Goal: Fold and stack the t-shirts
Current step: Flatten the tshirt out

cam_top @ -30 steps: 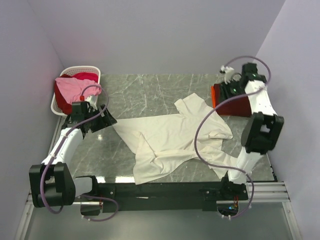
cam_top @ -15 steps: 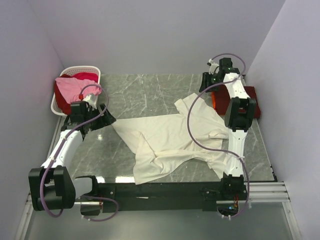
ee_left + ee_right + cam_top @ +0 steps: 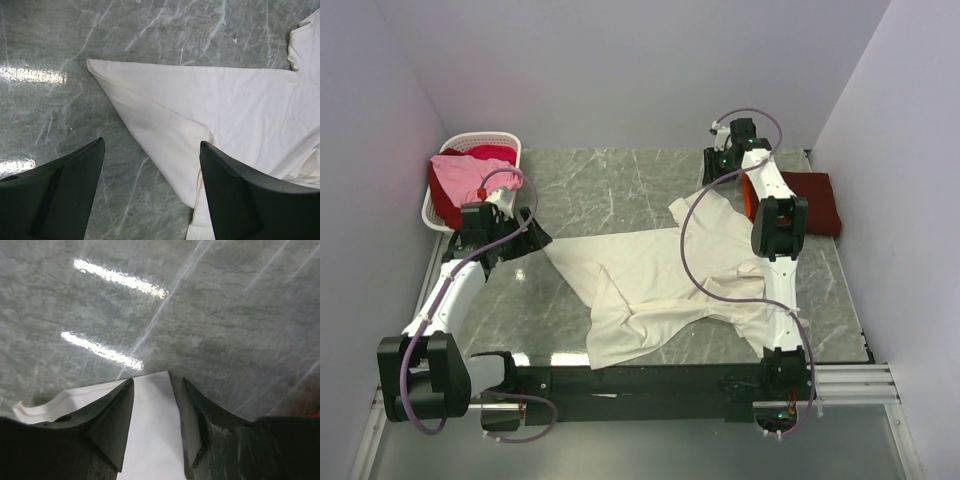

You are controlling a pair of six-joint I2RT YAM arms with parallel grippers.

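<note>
The cream shirt (image 3: 660,285) sprawls across the middle of the table (image 3: 600,190), its long axis running from a pointed left corner toward the right edge. My right pincer (image 3: 152,382), half open and gripping nothing, straddles the far sleeve's corner, which lies flat between the jaws. My left pincer (image 3: 151,143), wide open and empty, hovers over the left point, whose tip lies just ahead.

Bare grey marble table (image 3: 610,180) lies open along the far middle, between the white slatted plastic basket (image 3: 510,137) at far left and the folded dark red t-shirt (image 3: 815,195) at far right. The spread cream-white t-shirt (image 3: 650,275) covers the centre.
</note>
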